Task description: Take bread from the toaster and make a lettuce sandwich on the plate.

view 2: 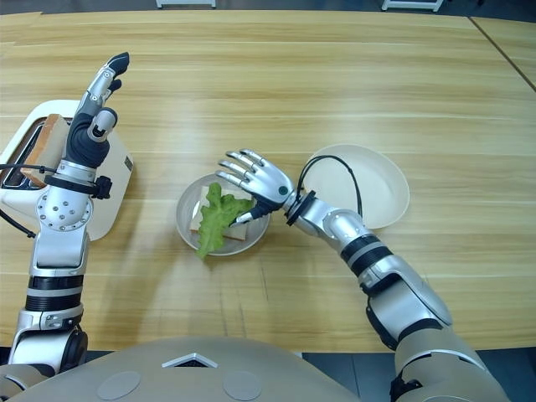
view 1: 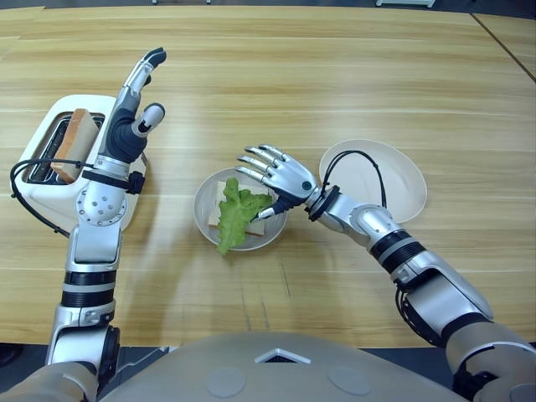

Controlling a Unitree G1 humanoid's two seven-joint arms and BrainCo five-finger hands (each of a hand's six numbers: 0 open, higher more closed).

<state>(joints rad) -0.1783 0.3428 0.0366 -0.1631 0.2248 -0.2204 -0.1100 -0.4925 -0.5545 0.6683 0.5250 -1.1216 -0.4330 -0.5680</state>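
The wooden desk (view 1: 335,75) carried a white toaster (view 2: 115,180) at the robot's left, with one slice of bread (view 1: 77,138) standing up in its slot. To the right lay an empty pale dish (view 1: 402,184), and between the two, nearer the robot, sat the small round plate (view 1: 203,209). The left hand (view 1: 130,126) was raised beside the toaster, fingers stretched upward, grasping nothing. The right hand (view 1: 285,172) hung over the plate's right rim, fingers splayed and released, its thumb tip at the lettuce (view 1: 237,213). The leaf lay across a second slice (view 1: 223,191) on the plate, its lower end hanging over the near rim.
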